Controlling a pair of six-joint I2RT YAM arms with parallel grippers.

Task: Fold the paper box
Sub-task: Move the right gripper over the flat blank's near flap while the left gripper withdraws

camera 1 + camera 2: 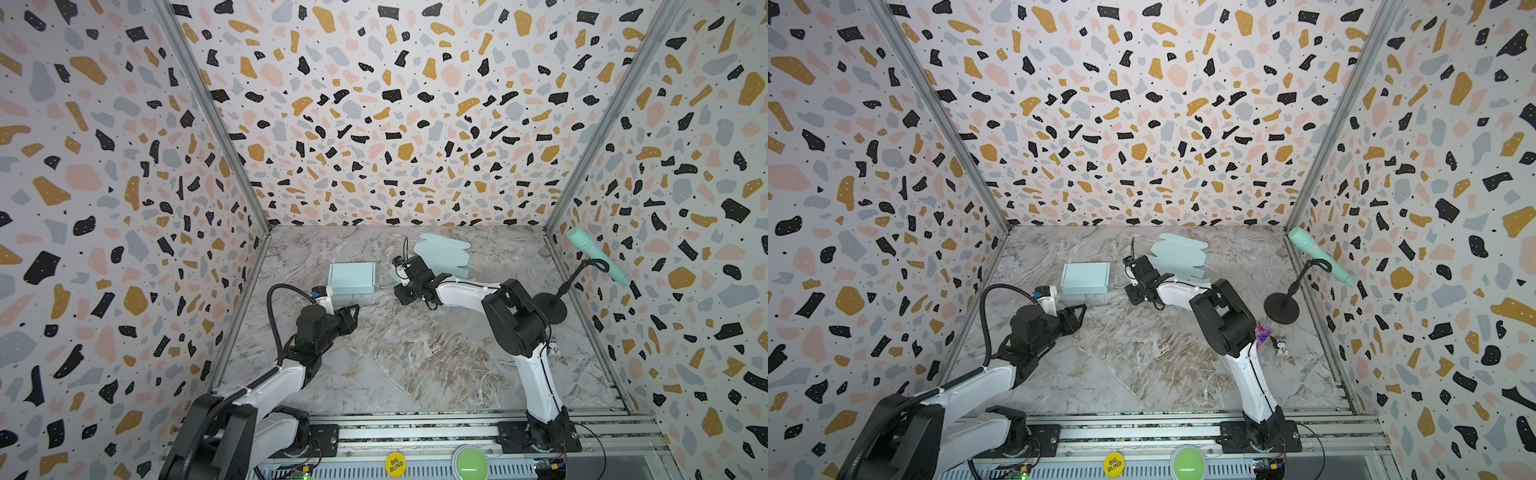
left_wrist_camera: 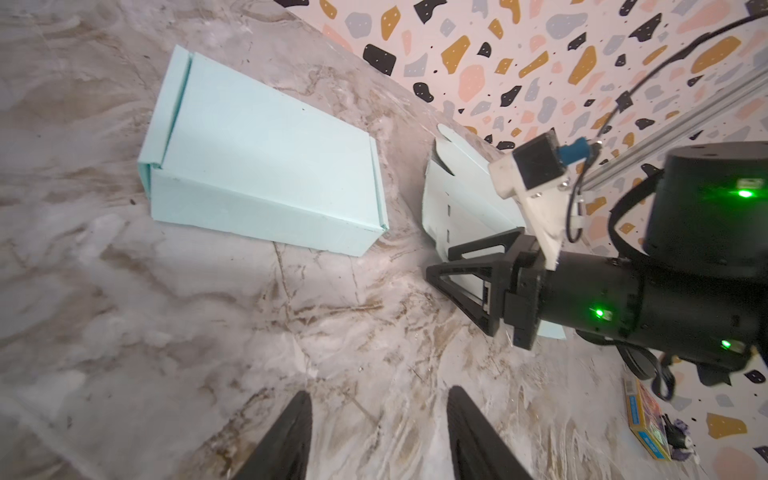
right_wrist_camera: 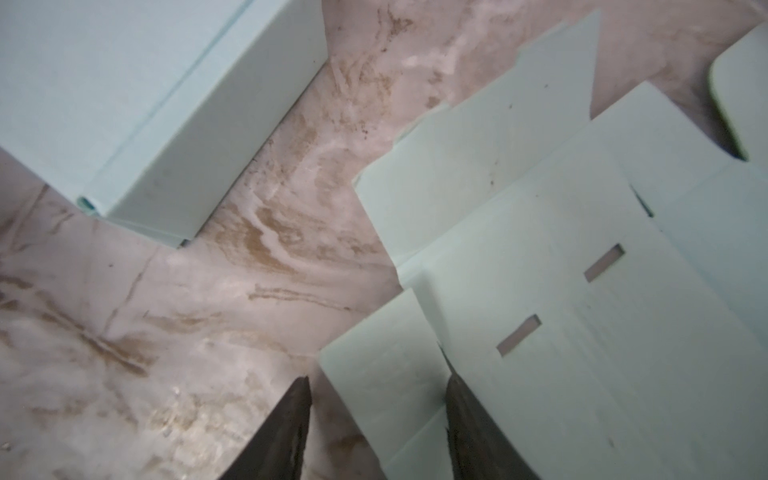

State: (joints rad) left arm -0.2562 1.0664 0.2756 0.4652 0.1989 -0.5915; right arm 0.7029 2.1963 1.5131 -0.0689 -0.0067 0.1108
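Two arms in, one flat blank to fold. Nearest, the left gripper (image 2: 378,395) hangs low over bare table (image 1: 415,365), jaws apart, nothing between them, just short of the box (image 1: 352,277). Box sits closed, left of centre, looks finished. Further in, the right gripper (image 3: 378,380) is over the near corner of the blank (image 3: 582,291); jaws parted, a corner flap showing in the gap; contact with the fingers cannot be told. Blank lies flat on the table toward the back wall, right of the box and apart from it, rounded flaps at its far edge, two slots (image 3: 604,262) cut in one panel. Judgement: thin card, very light, stiff within a panel, weak at the creases; likely to skate on the smooth top if pushed by one claw, and a hard pinch could dent it. Best hold: a side flap's free edge, close to its crease, other claw pinning the base panel. Writing: yellow button (image 1: 395,464) on the front rail reads "BIG BLIND"; green button (image 1: 471,462) beside it, no lettering legible. Carton (image 2: 646,419) by the right wall, print too small to read.
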